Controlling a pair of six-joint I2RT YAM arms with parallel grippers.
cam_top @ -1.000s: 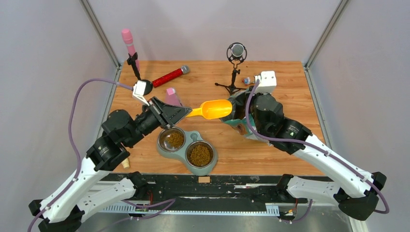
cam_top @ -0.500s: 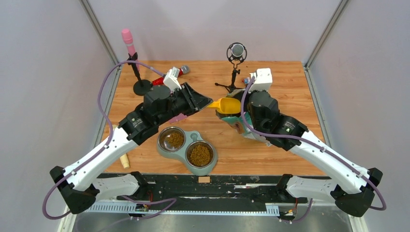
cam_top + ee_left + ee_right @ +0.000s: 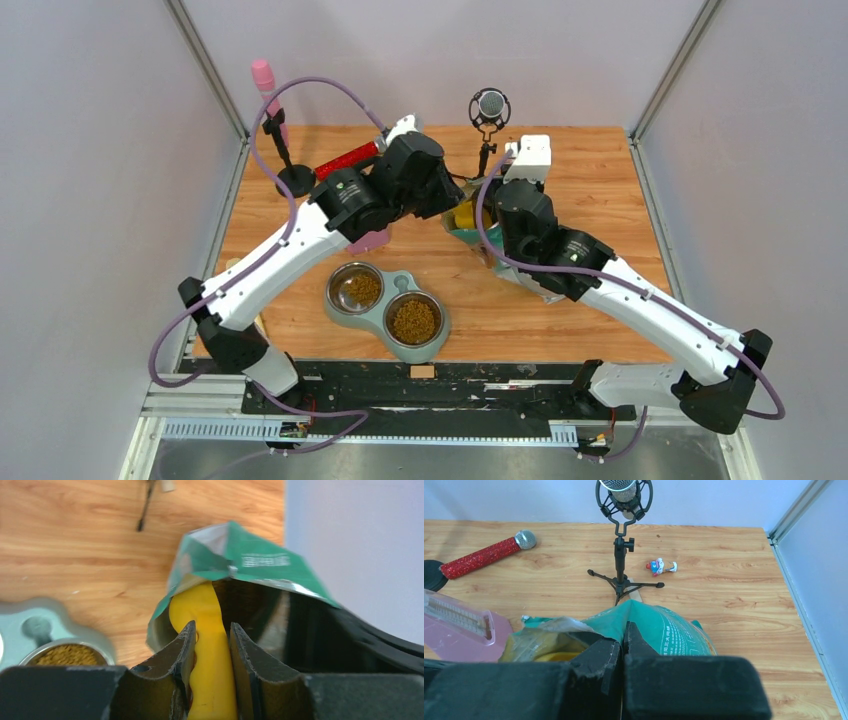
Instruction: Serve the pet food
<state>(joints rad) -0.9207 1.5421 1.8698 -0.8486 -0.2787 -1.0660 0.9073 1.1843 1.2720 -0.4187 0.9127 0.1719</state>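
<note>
The left claw (image 3: pixel 212 627) clamps the yellow scoop (image 3: pixel 197 605), which points lengthwise into the teal bag (image 3: pixel 260 562). The right claw (image 3: pixel 623 637) pinches the bag's rim. Fine brown kibble (image 3: pixel 414 320) lies in the 2-bowl dish (image 3: pixel 402 285).

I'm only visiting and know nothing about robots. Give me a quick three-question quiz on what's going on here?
1. True or false: the yellow scoop reaches into the teal bag.
2. Which pinch the bag's edge: A the left jaws, B the right jaws?
3. Fill in: both cups of the double bowl hold ____.
Key: 1 true; 2 B; 3 kibble.
</note>
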